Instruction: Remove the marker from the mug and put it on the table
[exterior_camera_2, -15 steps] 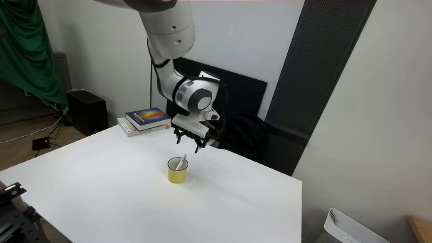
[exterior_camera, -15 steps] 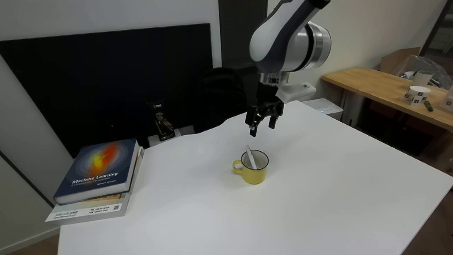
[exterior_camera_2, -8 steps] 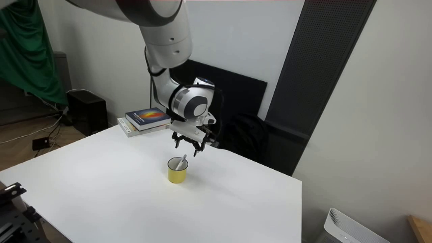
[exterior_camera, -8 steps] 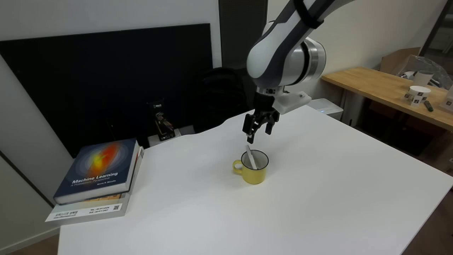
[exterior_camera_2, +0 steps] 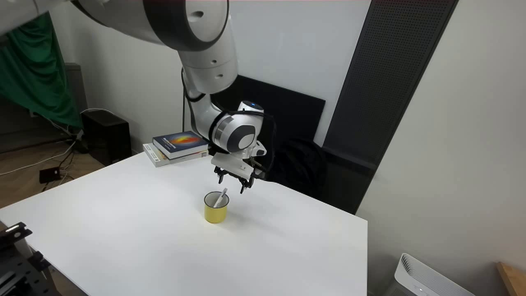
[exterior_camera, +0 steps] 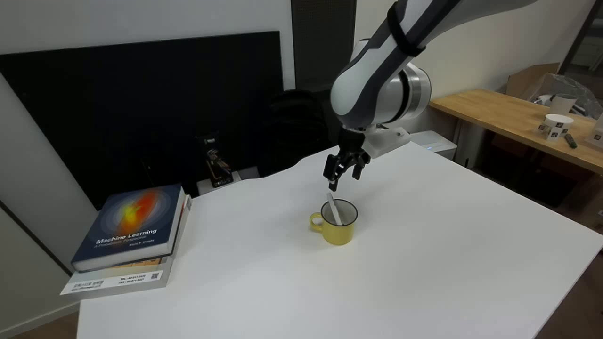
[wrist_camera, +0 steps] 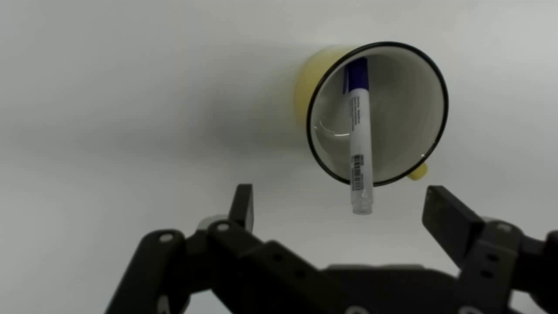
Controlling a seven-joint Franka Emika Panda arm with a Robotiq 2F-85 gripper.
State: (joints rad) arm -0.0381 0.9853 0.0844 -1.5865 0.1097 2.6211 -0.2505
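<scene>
- OK so the Robotiq gripper (wrist_camera: 338,205) is hovering with its fingers spread wide, and it's holding nothing.
- Just ahead of it, the blue-capped marker (wrist_camera: 361,131) is leaning in the mug (wrist_camera: 403,117), cap down inside, clear end poking past the rim toward the gripper. Looks like that end isn't touching either finger.
- Guessing we're lining up the grasp. The marker's sitting closer to the finger on the wrist view's right, so I'd be shifting that way, then lowering and pinching only the end that's sticking out.
- The rim's standing in the way, imo, so I'd be keeping fingertips off it and lifting along the marker's lean so the mug isn't tagging along.
- Underneath, the white table (exterior_camera: 447,263) is waiting for the drop.
- Way out to one side, a Machine Learning textbook (exterior_camera: 129,226) is lying on a paler book (exterior_camera: 118,282); shouldn't be interfering.
</scene>
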